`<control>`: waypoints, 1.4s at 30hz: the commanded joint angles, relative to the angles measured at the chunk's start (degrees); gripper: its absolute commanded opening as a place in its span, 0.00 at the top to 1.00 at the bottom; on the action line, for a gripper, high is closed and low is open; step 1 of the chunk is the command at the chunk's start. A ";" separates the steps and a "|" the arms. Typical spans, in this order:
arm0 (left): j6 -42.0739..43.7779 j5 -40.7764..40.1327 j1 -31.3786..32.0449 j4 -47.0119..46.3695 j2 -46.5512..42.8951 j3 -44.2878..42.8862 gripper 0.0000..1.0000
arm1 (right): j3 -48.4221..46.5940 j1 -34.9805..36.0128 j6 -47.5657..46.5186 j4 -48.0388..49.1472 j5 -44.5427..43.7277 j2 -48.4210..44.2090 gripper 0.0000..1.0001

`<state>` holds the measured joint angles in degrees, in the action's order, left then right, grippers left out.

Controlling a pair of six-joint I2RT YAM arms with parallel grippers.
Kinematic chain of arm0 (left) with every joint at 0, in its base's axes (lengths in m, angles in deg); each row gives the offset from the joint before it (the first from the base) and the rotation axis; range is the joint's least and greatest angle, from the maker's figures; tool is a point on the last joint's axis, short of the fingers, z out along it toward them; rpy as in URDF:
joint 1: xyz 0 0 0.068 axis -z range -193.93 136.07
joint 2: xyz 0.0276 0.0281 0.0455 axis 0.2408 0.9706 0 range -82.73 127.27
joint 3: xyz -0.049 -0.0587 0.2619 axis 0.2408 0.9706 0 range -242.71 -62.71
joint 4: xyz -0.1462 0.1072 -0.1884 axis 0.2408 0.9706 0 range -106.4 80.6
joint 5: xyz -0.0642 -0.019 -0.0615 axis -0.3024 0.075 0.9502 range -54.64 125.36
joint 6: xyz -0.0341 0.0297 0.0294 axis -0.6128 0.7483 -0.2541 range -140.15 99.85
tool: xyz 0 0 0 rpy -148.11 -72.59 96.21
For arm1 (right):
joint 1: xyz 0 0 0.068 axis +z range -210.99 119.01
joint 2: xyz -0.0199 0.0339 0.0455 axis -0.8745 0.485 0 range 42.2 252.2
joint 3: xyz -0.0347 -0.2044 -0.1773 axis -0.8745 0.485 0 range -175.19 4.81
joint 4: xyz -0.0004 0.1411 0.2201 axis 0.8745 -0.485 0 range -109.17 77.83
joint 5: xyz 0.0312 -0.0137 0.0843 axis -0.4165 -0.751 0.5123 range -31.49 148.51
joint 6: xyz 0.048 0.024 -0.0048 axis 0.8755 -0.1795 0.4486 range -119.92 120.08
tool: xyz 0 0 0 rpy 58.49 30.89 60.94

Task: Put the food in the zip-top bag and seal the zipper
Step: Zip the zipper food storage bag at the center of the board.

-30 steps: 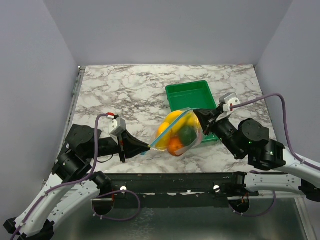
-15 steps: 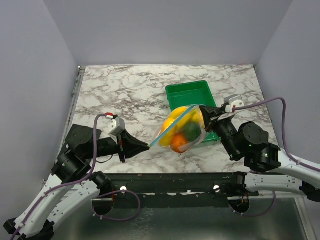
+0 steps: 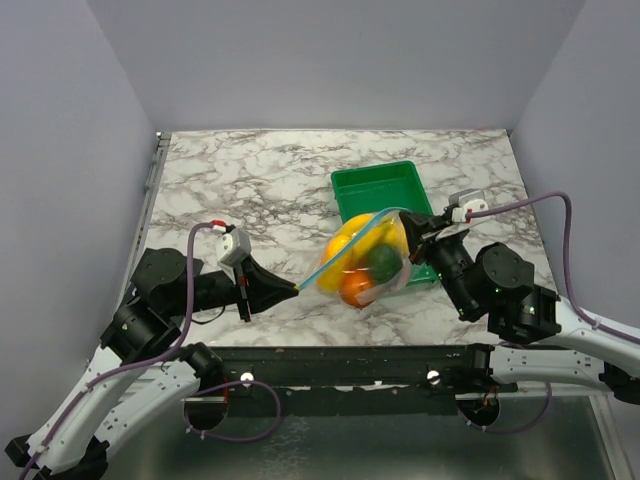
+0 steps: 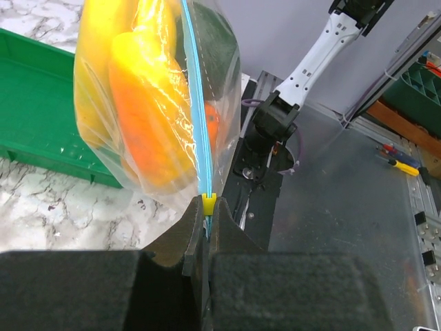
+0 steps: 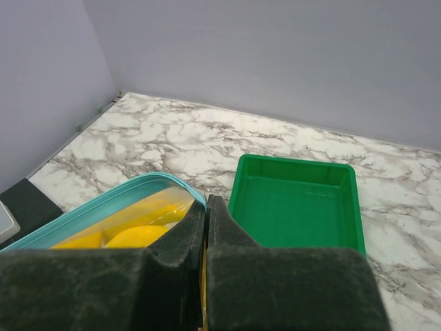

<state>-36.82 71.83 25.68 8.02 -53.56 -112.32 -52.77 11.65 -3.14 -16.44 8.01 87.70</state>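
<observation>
The clear zip-top bag (image 3: 365,262) hangs in the air between my two grippers, with the food inside: yellow fruit (image 3: 350,240), an orange (image 3: 352,289) and a dark green piece (image 3: 381,263). Its light blue zipper (image 3: 345,250) is stretched from one gripper to the other. My left gripper (image 3: 296,290) is shut on the zipper's near end, at a small yellow slider (image 4: 209,203). My right gripper (image 3: 408,222) is shut on the far corner of the bag's mouth (image 5: 186,194). The bag (image 4: 148,103) takes up the upper middle of the left wrist view, and the zipper (image 4: 195,103) runs straight up from my jaws.
A green rectangular tray (image 3: 385,200) lies on the marble table (image 3: 240,190) just behind and right of the bag; it is empty in the right wrist view (image 5: 296,207). The table's front edge and a dark metal rail (image 3: 340,360) run below the bag.
My right gripper has moved right and slightly back, and the bag with it. The zipper is pulled straighter and tauter between the grippers. My left gripper has barely moved.
</observation>
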 commanded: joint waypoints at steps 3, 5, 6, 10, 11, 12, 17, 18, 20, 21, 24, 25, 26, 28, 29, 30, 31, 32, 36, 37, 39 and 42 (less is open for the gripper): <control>-0.30 -5.10 0.20 1.19 1.70 -3.44 1.00 | -1.49 -0.75 6.14 -3.84 -0.13 0.64 0.99; 0.05 -6.28 0.17 1.07 2.32 -3.69 1.00 | -1.31 -0.75 7.03 -4.07 2.32 0.56 0.99; 0.13 -7.20 0.18 1.06 2.64 -3.67 1.00 | -1.15 -0.75 7.02 -4.14 3.58 0.52 0.99; 0.14 -11.90 0.20 1.04 3.49 -3.18 1.00 | -1.90 -0.71 7.32 -5.37 7.88 0.81 0.99; 0.12 -13.13 0.20 1.06 3.60 -3.14 0.98 | -2.18 -0.72 7.35 -5.72 8.85 0.84 0.99; 0.18 -14.12 0.20 1.06 3.68 -3.06 0.96 | -2.33 -0.74 7.40 -5.94 10.13 0.93 0.99; 0.19 -18.88 0.15 1.15 4.13 -2.80 0.83 | -3.38 -0.74 7.74 -7.90 15.24 2.18 0.99; 0.18 -19.83 0.17 1.15 4.16 -2.70 0.81 | -3.53 -0.75 7.71 -8.28 15.86 2.39 0.99; 0.30 -21.03 0.20 1.30 4.14 -2.61 0.74 | -3.67 -0.75 7.71 -8.91 17.02 2.74 0.99; 0.46 -21.45 0.15 1.39 4.30 -2.60 0.70 | -3.69 -0.75 7.63 -9.10 17.42 2.75 1.00; 0.93 -22.80 0.20 1.82 4.17 -2.69 0.60 | -3.93 -0.74 7.29 -9.88 18.62 2.85 0.99; 1.11 -23.10 0.20 1.97 4.08 -2.81 0.57 | -4.06 -0.75 7.08 -10.08 19.09 2.85 0.99; 1.18 -23.15 0.20 1.98 4.07 -2.85 0.55 | -4.19 -0.75 6.89 -10.36 19.71 2.79 0.99; 1.28 -22.96 0.20 1.95 4.09 -2.94 0.51 | -4.82 -0.75 6.54 -11.06 21.47 2.69 0.99; 1.32 -22.45 0.20 1.94 4.20 -3.02 0.49 | -5.13 -0.75 6.48 -11.51 22.02 2.76 0.99; 1.43 -21.77 0.15 1.94 4.42 -3.11 0.48 | -5.54 -0.75 6.48 -11.92 22.67 2.84 0.99; 1.39 -20.74 0.19 1.94 4.78 -3.15 0.46 | -5.99 -0.75 6.48 -12.51 23.06 3.02 0.99; 1.53 -19.25 0.20 1.90 5.16 -3.21 0.45 | -6.50 -0.75 6.48 -13.11 23.58 3.19 0.99; 1.31 -13.93 0.20 1.41 6.75 -3.31 0.40 | -7.52 -0.75 6.71 -14.30 25.35 4.31 0.99; 1.20 -12.54 0.20 1.15 6.96 -3.24 0.39 | -7.62 -0.75 6.92 -14.31 25.63 4.60 0.99; 1.02 -9.75 0.19 0.48 7.65 -3.02 0.36 | -7.77 -0.73 7.21 -14.08 26.49 5.28 0.99; 0.18 -6.08 0.20 -0.76 8.41 -2.59 0.32 | -8.26 -0.72 7.84 -13.75 27.28 6.22 0.99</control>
<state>-35.98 57.60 25.68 9.57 -45.89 -114.44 -58.76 10.91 3.75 -31.33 32.47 92.94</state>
